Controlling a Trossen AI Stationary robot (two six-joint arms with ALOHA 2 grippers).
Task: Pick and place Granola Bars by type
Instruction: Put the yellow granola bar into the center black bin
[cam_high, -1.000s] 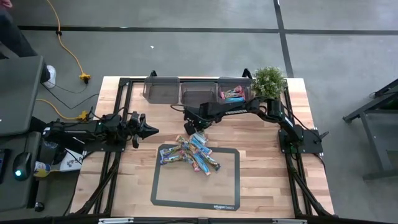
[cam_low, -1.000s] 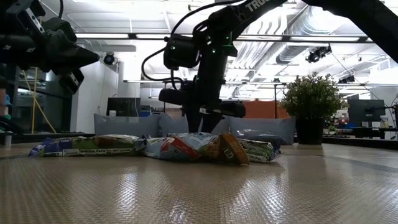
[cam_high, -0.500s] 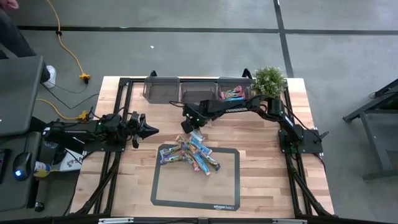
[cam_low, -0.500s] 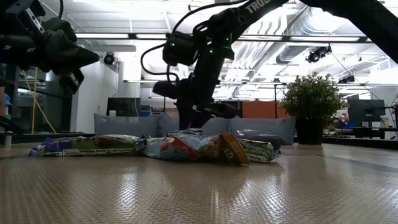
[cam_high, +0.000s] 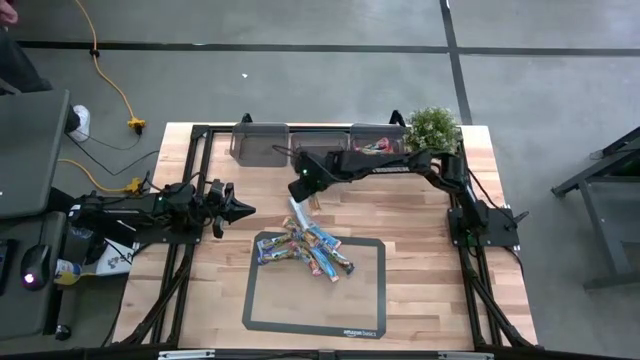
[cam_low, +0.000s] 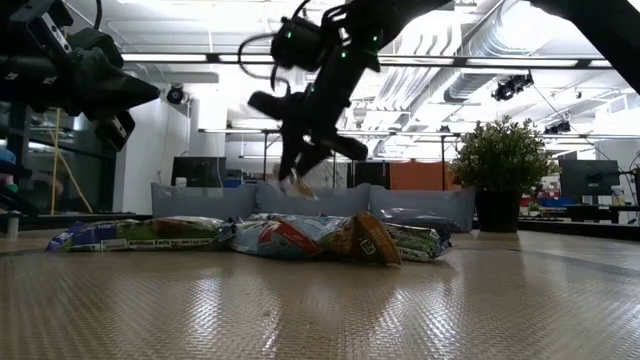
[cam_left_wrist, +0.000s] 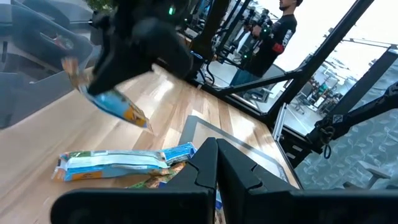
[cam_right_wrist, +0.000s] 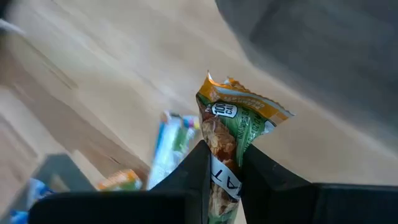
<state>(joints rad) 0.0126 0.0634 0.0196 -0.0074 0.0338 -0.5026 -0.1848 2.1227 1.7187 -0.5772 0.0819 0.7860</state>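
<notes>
A pile of granola bars (cam_high: 305, 250) in blue, green and orange wrappers lies on the black-outlined mat's far edge (cam_high: 315, 238); it also shows in the low view (cam_low: 260, 237). My right gripper (cam_high: 300, 193) is above the pile's far side, shut on one bar with a green, blue and orange wrapper (cam_right_wrist: 231, 124). That bar also shows in the left wrist view (cam_left_wrist: 115, 104). My left gripper (cam_high: 243, 210) waits shut and empty, left of the pile, above the table. My right gripper pinches the bar between its two fingers (cam_right_wrist: 194, 169), which lie across its width (cam_right_wrist: 222, 163). The bar's crimped orange end (cam_right_wrist: 239, 96) sticks out past the fingertips. The fingers come from above, slanting. The bar hangs tilted below them (cam_left_wrist: 127, 112), clear of the pile and table.
Three clear grey bins stand along the far edge: left (cam_high: 258, 143), middle (cam_high: 318, 150), right (cam_high: 380, 133). The right bin holds pink bars (cam_high: 372, 147). A potted plant (cam_high: 433, 130) stands at the far right. Bare wood lies around the mat.
My right gripper has risen from the pile's far side with one bar and moved a little toward the table's far-left. The bar is now lifted clear and hangs tilted. The rest of the pile stays put.
</notes>
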